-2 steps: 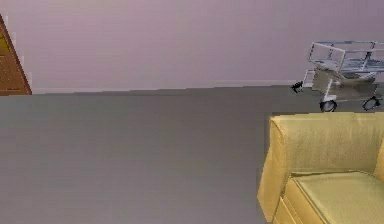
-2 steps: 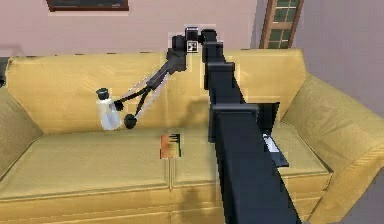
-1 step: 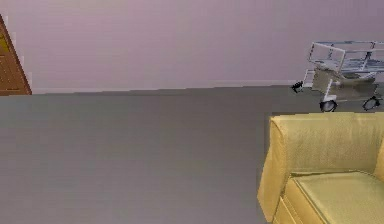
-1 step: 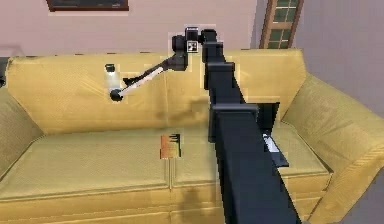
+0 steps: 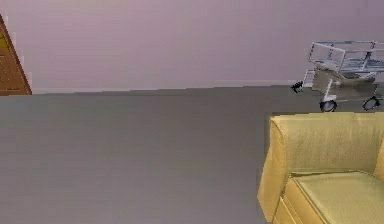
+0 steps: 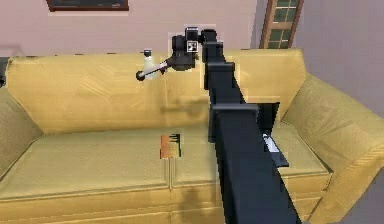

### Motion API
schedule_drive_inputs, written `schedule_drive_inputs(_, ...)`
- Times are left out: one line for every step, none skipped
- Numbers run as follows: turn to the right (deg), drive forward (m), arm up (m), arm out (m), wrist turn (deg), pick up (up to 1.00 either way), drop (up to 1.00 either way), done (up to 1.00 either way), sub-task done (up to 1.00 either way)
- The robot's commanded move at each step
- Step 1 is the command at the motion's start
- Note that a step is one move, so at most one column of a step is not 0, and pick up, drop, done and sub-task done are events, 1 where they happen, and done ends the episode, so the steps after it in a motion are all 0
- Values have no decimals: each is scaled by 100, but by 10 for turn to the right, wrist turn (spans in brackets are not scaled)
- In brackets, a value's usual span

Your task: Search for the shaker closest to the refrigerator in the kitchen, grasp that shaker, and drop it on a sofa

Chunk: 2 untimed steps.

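Over the seat of the yellow sofa, in the arm side view, the hand carries a small pale shaker at its far end. The shaker hangs clear of the cushions and shows against the backrest, at about eleven o'clock from the view's middle. The fingers are set closed on the shaker. Judged from this, the search and the grasp are done and the drop is the step in hand. The next move seems to call only for letting go, since padded seat lies below the shaker. The shaker looks smooth and rigid, a slim body with a narrower top; it would likely land softly and might roll toward the seat's crease. The sofa is plump, in matte upholstery, with rounded arms and a seam between its seat cushions. On the seat, at six o'clock from the hand, lies a small flat thing, orange-brown on one side and dark-striped on the other. A dark flat thing lies at three o'clock from the arm, a dark square bar. In the forward view a wheeled metal cart stands on the grey floor at two o'clock.
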Motion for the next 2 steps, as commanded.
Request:
schedule_drive_inputs(0, 0, 0, 0, 390, 0, 0, 0, 0)
schedule_drive_inputs(0, 0, -26, 0, 0, 0, 0, 0, 0)
